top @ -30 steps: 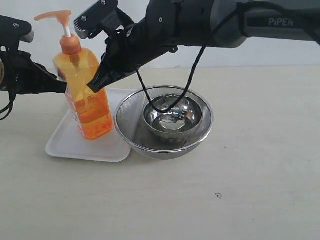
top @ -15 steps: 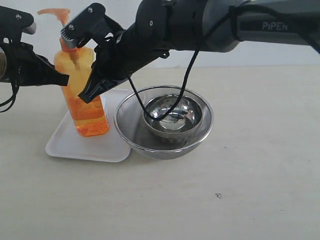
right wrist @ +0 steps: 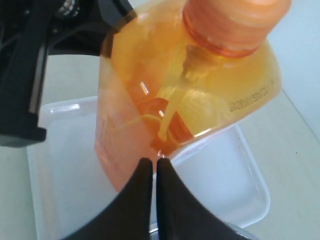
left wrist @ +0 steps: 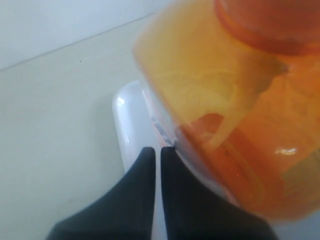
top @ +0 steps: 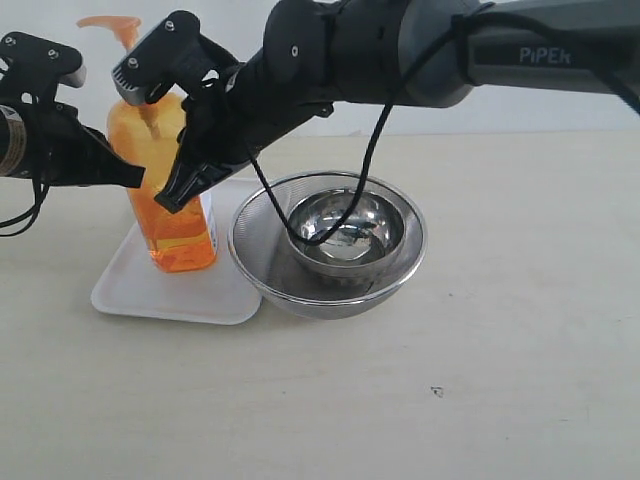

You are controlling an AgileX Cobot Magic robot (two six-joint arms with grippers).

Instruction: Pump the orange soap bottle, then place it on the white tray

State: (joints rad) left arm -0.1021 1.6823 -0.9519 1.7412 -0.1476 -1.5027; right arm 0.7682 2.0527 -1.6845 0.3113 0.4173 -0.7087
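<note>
I count one orange soap bottle (top: 178, 238), one white tray (top: 128, 292), one steel mesh strainer (top: 262, 272) and one steel bowl (top: 385, 225)

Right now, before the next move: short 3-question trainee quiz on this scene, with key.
1. True or false: the orange soap bottle stands on the white tray.
2. What sits inside the mesh strainer? A) a steel bowl B) a sponge C) a spoon
3. Fill in: in the wrist views, the left gripper and the right gripper are both ___ (open or shut).

Key: 1 true; 2 A; 3 shut.
</note>
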